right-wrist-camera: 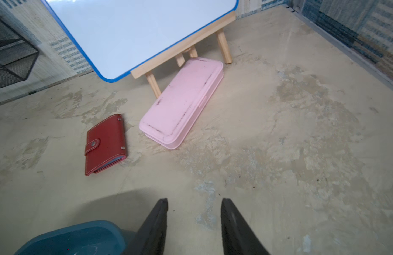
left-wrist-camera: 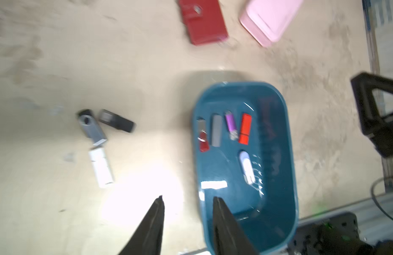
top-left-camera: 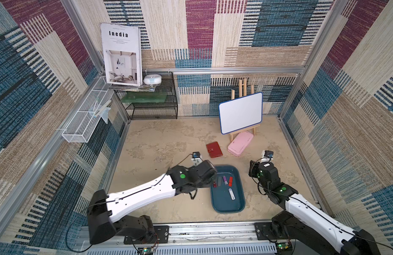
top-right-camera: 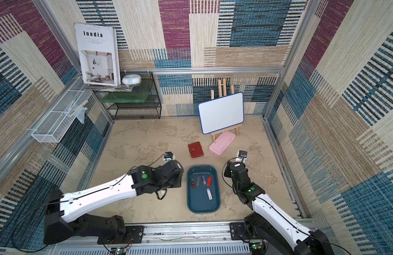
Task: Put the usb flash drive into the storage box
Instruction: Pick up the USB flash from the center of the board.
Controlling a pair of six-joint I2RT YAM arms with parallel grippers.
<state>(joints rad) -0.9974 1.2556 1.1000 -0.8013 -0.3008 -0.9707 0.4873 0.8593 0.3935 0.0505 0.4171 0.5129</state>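
Observation:
The storage box is a teal tray near the table's front. Several usb flash drives lie in it: a dark red one, a grey one, a purple one, a red one and a white one. In the left wrist view three more lie on the table beside the box: a grey swivel drive, a black drive and a white drive. My left gripper is open and empty over the box's rim. My right gripper is open and empty over bare table beside the box.
A red wallet and a flat pink case lie behind the box. A whiteboard on a wooden easel stands at the back right. A black wire shelf is at the back left, and a white mesh basket hangs on the left wall.

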